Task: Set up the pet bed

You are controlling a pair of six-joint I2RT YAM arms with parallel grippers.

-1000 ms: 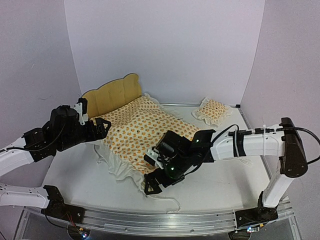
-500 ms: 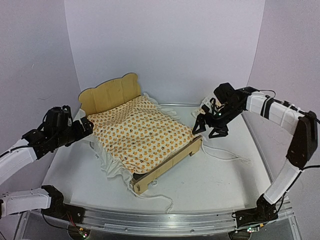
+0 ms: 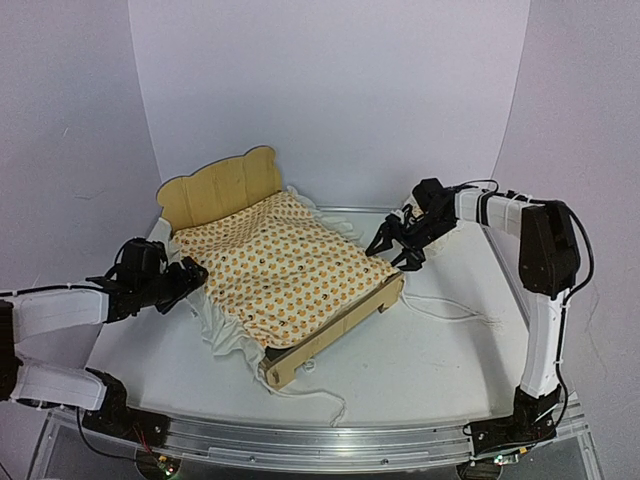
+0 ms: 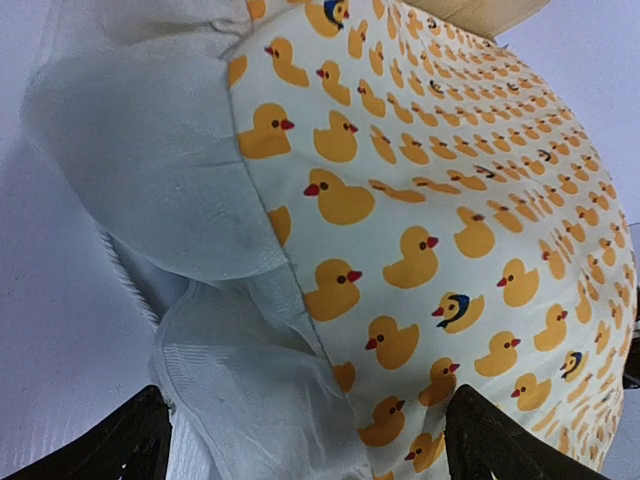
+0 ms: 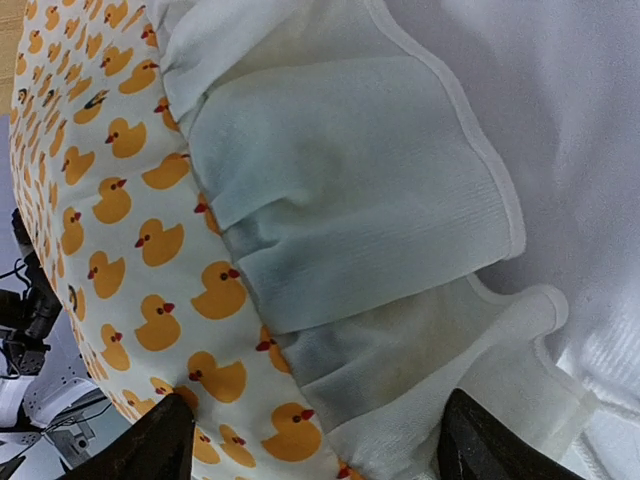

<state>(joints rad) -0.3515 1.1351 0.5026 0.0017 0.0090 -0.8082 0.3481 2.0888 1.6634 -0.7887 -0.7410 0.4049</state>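
— From above, where do you stand?

— My left gripper (image 3: 190, 272) is spread wide, just beside the white ruffle (image 3: 212, 320) on its side of the pet bed (image 3: 222, 187). My right gripper (image 3: 392, 247) is at the opposite edge, jaws apart too, gripping nothing I can see. The bed frame sits between my two sets of fingers, with the duck-print bedding (image 3: 285, 265) draped over it.

— What worries you?

— The frame looks light. If one side pulls the cloth harder than the other, I expect the whole bed to skid or twist on the table (image 3: 440, 360). A loose white cord (image 3: 450, 310) lies near my right fingers and could snag.

— Left wrist view?

— My fingers (image 4: 130, 445) stand wide. The ruffle is bunched directly between them, and the duck print runs just beyond, to one side. The headboard (image 4: 490, 8) shows far ahead. If I close here I would probably catch several folds at once and drag the bedding off the frame rather than smooth it.

— Right wrist?

— Much the same: fingers (image 5: 160, 440) wide, with ruffled cloth (image 5: 340, 170) lying between and ahead of them. I can tell that this is the bedding's edge, not a separate piece. If I grabbed only the thin hem, I judge it would slip out. Biting deep could lift the cover off its corner.
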